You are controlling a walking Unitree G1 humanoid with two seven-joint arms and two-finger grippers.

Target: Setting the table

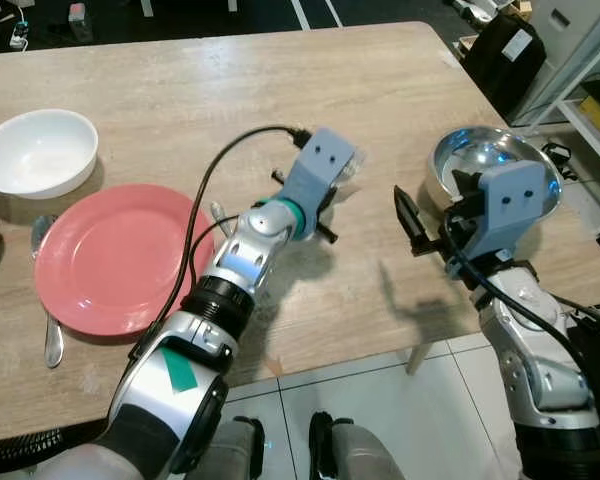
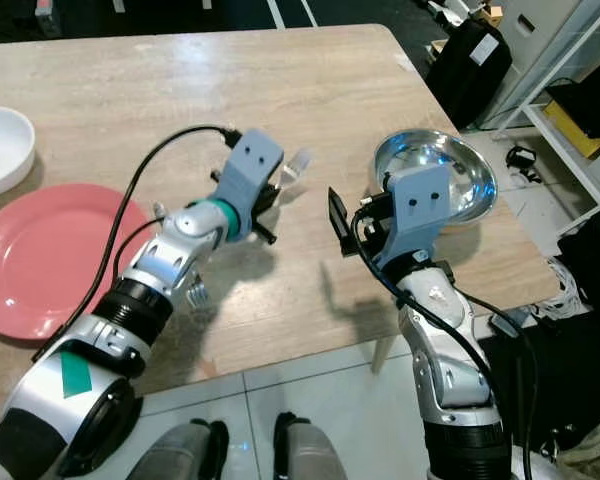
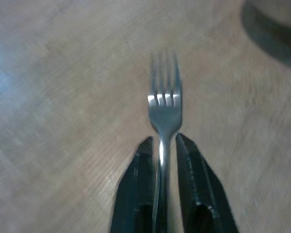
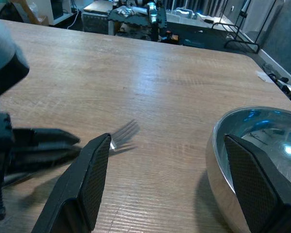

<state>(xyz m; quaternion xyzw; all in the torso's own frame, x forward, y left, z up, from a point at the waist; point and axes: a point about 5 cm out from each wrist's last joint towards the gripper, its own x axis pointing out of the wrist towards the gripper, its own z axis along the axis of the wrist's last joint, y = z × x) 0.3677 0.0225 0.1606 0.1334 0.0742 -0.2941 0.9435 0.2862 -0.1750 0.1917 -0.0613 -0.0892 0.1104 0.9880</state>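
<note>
gripping one fork [image 3: 164, 109] by its handle, the left gripper [image 3: 161, 145] hovers over the wooden table [image 1: 280, 90]. the right gripper [image 4: 169, 184] is spread wide beside one steel bowl [image 1: 477, 160]. further left lie one pink plate [image 1: 110, 255], one white bowl [image 1: 38, 152], one spoon [image 1: 50, 335].
</note>
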